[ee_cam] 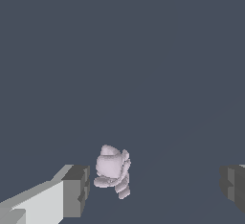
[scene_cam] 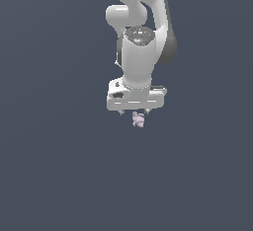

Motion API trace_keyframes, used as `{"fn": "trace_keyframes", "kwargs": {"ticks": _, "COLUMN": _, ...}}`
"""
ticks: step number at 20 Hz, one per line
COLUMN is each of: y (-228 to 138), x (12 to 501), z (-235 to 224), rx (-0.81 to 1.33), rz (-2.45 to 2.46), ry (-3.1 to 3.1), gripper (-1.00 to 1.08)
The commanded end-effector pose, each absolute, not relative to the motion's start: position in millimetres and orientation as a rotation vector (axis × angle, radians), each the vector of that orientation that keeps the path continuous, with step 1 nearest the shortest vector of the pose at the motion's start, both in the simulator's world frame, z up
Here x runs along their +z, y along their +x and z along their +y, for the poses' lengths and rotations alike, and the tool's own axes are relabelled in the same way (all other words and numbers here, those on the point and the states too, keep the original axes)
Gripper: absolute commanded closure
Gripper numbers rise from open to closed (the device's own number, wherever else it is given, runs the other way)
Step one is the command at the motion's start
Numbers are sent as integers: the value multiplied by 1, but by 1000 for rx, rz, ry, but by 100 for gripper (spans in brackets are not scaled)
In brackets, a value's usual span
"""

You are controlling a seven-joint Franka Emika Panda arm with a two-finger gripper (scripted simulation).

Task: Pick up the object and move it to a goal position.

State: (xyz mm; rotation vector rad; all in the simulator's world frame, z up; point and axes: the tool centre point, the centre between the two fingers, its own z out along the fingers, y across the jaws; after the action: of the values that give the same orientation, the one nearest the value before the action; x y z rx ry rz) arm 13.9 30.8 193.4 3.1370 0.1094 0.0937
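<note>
Tool spread wide over the object, nothing gripped yet.

Your tool (scene_cam: 134, 111) hangs pointing straight down with its jaws far apart and holding nothing. The object (ee_cam: 113, 169), a small pale pink-lilac lump, sits just under the tool, within the gap but off-centre: in the wrist view it lies just beside one finger (ee_cam: 76, 189) and well apart from the other (ee_cam: 234, 185). You probably opened wide to allow for its lumpy shape. Judging by this, centre over the object before closing, or the near finger may nudge it aside.
</note>
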Motion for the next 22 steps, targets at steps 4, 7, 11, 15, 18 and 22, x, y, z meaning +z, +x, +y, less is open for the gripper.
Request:
{"fn": "trace_keyframes", "kwargs": {"ticks": 4, "y": 14, "x": 193, "z": 31, "rx": 90, "rz": 110, "ry": 3142, "gripper": -92}}
{"fn": "trace_keyframes", "kwargs": {"ticks": 7, "y": 15, "x": 194, "z": 31, "rx": 82, "rz": 112, "ry": 3156, "gripper": -92}}
{"fn": "trace_keyframes", "kwargs": {"ticks": 11, "y": 15, "x": 193, "z": 31, "rx": 77, "rz": 112, "ry": 3163, "gripper": -92}}
{"fn": "trace_keyframes", "kwargs": {"ticks": 15, "y": 14, "x": 193, "z": 31, "rx": 78, "rz": 109, "ry": 3162, "gripper": -92}}
{"fn": "trace_keyframes", "kwargs": {"ticks": 18, "y": 11, "x": 187, "z": 33, "rx": 73, "rz": 93, "ry": 3162, "gripper": -92}}
{"fn": "trace_keyframes", "kwargs": {"ticks": 22, "y": 4, "x": 173, "z": 37, "rx": 62, "rz": 51, "ry": 3161, "gripper": -92}}
